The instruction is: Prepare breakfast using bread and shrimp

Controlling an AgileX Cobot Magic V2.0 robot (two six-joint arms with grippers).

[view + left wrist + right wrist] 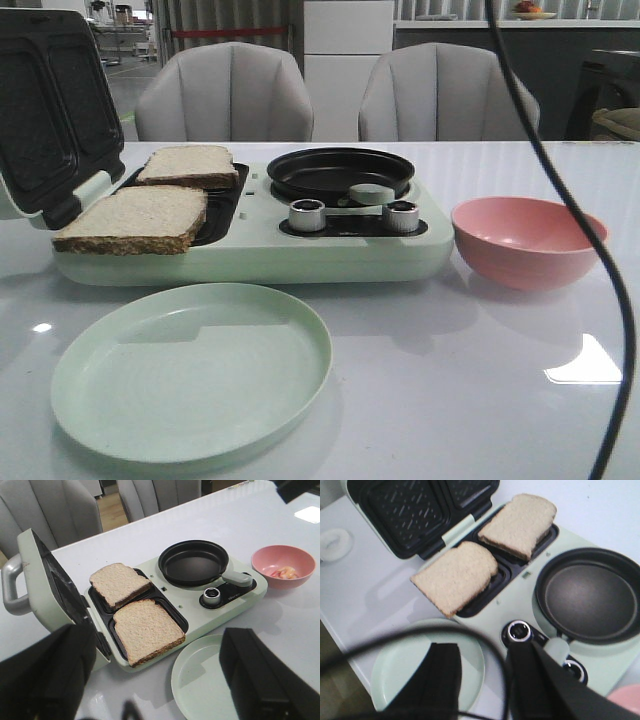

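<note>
Two slices of bread lie on the black sandwich plates of a pale green breakfast maker (pixel 330 250), whose lid stands open. The near slice (pixel 135 218) (pixel 147 630) (pixel 455 576) overhangs the front edge. The far slice (pixel 188 163) (pixel 120 582) (pixel 517 524) sits tilted behind it. Small pink-orange shrimp (pixel 286 572) lie in the pink bowl (pixel 282 555) (pixel 528 240). My left gripper (pixel 155 690) hangs open and empty above the table, near the maker's front. My right gripper (pixel 487 685) is open and empty over the plate and the knobs. Neither gripper shows in the front view.
A round black pan (pixel 340 172) sits on the maker's right half, with two silver knobs (pixel 307 215) in front of it. An empty pale green plate (pixel 190 370) lies before the maker. A black cable (pixel 610 260) hangs at the right. Two chairs stand behind the table.
</note>
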